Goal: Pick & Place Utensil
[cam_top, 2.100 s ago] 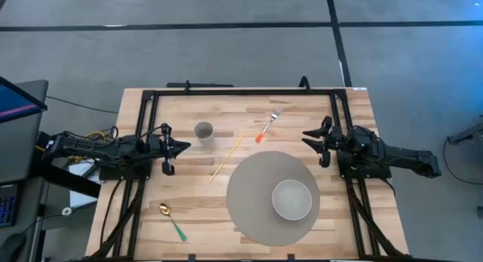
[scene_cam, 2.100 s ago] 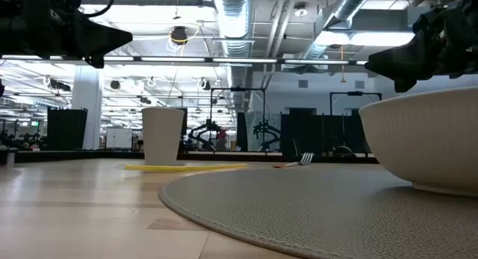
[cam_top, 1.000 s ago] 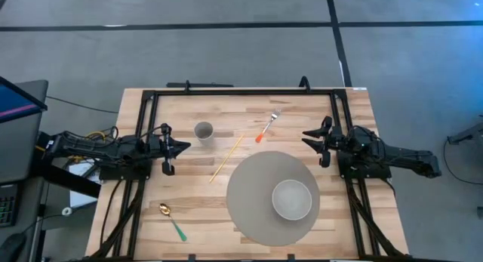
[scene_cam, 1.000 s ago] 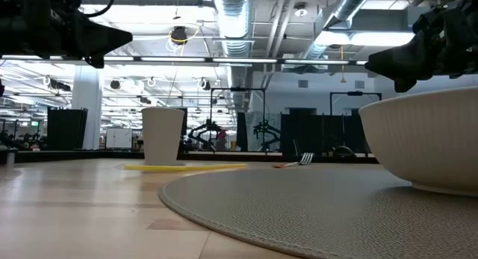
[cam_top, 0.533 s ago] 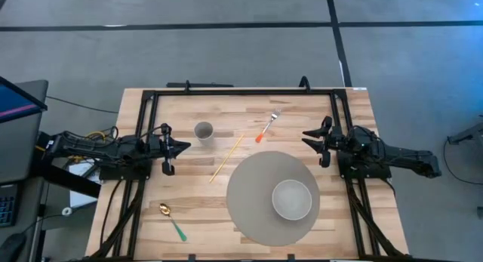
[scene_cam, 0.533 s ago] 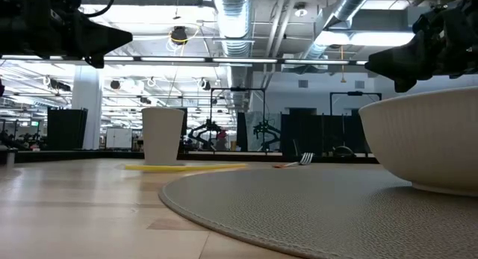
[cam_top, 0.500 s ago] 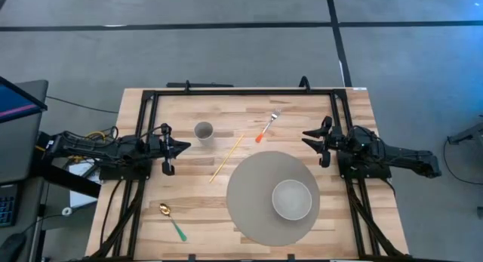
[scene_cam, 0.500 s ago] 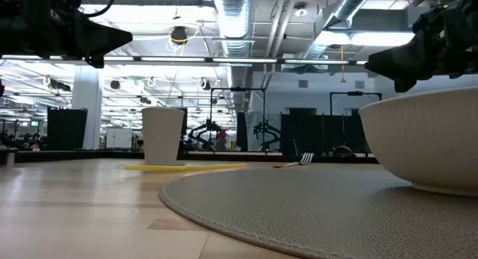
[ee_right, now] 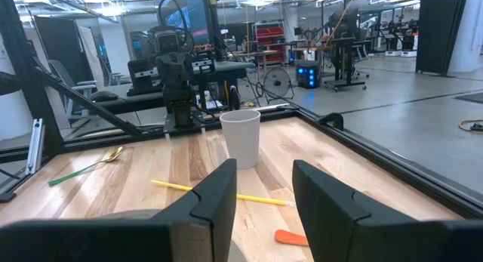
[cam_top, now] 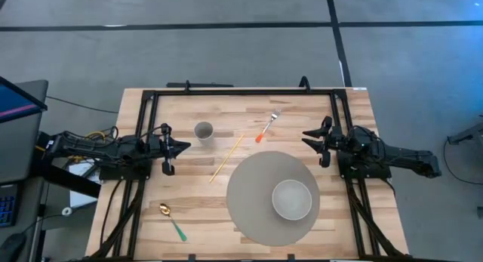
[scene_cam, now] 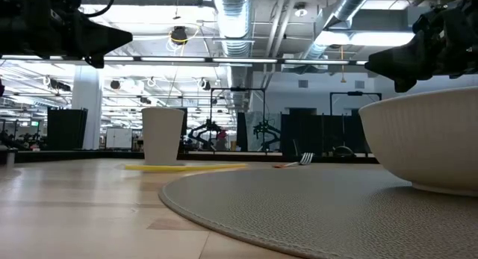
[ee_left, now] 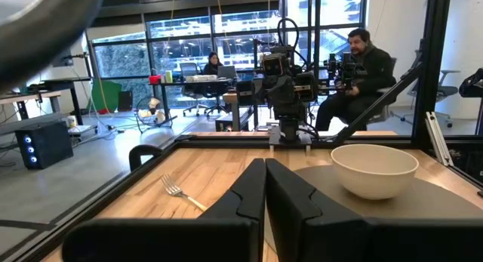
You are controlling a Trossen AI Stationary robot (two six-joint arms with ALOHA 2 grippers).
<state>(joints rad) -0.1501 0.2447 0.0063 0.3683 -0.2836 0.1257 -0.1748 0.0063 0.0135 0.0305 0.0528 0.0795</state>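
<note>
An orange-handled fork (cam_top: 266, 127) lies on the wood at the table's far side, also seen in the left wrist view (ee_left: 181, 194). A gold spoon with a green handle (cam_top: 171, 220) lies near the left near corner. A yellow stick (cam_top: 226, 158) lies flat beside a white cup (cam_top: 203, 131). A white bowl (cam_top: 291, 199) stands on a round grey mat (cam_top: 256, 179). My left gripper (cam_top: 186, 147) hovers shut at the table's left edge, pointing right. My right gripper (cam_top: 305, 137) hovers open at the right edge, pointing left. Neither holds anything.
A black frame (cam_top: 241, 92) runs around the table top. The mat and bowl (scene_cam: 426, 139) fill the near right part. Bare wood lies between cup and spoon. People sit at desks in the room beyond (ee_left: 362, 66).
</note>
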